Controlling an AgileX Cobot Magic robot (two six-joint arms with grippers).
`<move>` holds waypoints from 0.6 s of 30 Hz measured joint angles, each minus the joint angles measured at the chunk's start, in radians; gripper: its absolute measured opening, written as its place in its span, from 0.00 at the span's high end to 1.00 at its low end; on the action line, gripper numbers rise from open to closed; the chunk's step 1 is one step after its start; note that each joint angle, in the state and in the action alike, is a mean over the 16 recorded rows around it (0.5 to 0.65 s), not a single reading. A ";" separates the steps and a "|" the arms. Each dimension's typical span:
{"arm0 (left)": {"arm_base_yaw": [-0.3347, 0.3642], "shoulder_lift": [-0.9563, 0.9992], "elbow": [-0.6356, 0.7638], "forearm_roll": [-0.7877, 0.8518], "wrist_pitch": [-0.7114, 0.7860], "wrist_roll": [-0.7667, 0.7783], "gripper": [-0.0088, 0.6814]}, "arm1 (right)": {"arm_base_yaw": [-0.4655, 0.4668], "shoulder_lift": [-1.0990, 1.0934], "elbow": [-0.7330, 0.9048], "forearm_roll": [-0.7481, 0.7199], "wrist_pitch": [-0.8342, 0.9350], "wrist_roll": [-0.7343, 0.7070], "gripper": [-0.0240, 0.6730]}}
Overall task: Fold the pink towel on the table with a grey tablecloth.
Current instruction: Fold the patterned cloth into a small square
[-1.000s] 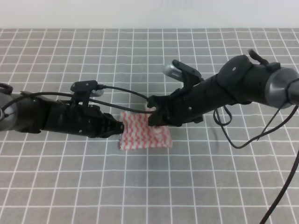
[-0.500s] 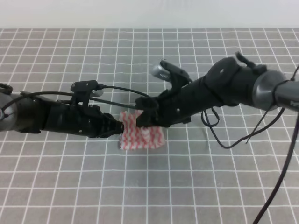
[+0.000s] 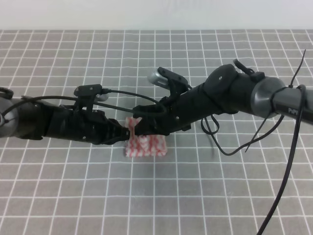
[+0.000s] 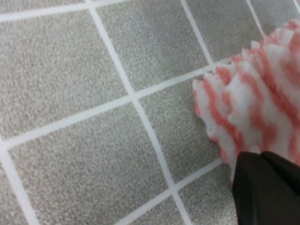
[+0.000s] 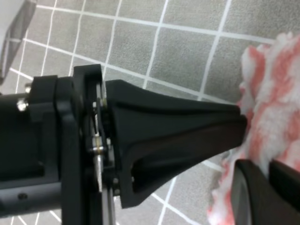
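The pink towel [image 3: 145, 145] lies doubled into a narrow strip on the table with a grey tablecloth [image 3: 156, 196]. My left gripper [image 3: 126, 133] is shut on the towel's left edge. My right gripper [image 3: 137, 125] has reached across from the right and is shut on a raised towel corner right beside the left one. In the left wrist view, one dark finger [image 4: 269, 187] lies over the striped towel [image 4: 248, 93]. The right wrist view shows the left gripper [image 5: 234, 124] tip meeting the towel [image 5: 276, 89], with my own finger [image 5: 267, 197] below it.
Black cables [image 3: 234, 142] hang from the right arm [image 3: 234, 93] over the cloth, and a cable [image 3: 122, 93] runs along the left arm [image 3: 54, 122]. The grid-printed cloth ends at a pale wall [image 3: 156, 14] at the back.
The right gripper has moved left carrying the towel's right edge over, so the visible towel has narrowed to a strip. The left arm has stayed put.
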 joint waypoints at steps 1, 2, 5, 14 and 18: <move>0.000 -0.001 0.000 0.001 0.001 0.000 0.99 | 0.000 0.001 -0.002 -0.001 -0.001 0.000 0.98; 0.000 -0.003 0.000 0.003 0.002 0.000 0.99 | 0.001 0.002 -0.004 -0.002 -0.002 0.000 0.98; 0.003 -0.013 0.000 0.011 0.004 0.000 0.99 | 0.001 0.002 -0.006 -0.006 -0.005 -0.001 0.98; 0.035 -0.071 0.000 0.034 -0.004 -0.002 0.99 | 0.001 0.000 -0.007 -0.004 -0.010 -0.002 0.85; 0.051 -0.094 0.000 0.036 -0.008 -0.003 0.99 | 0.000 0.000 -0.007 0.010 -0.002 -0.003 0.76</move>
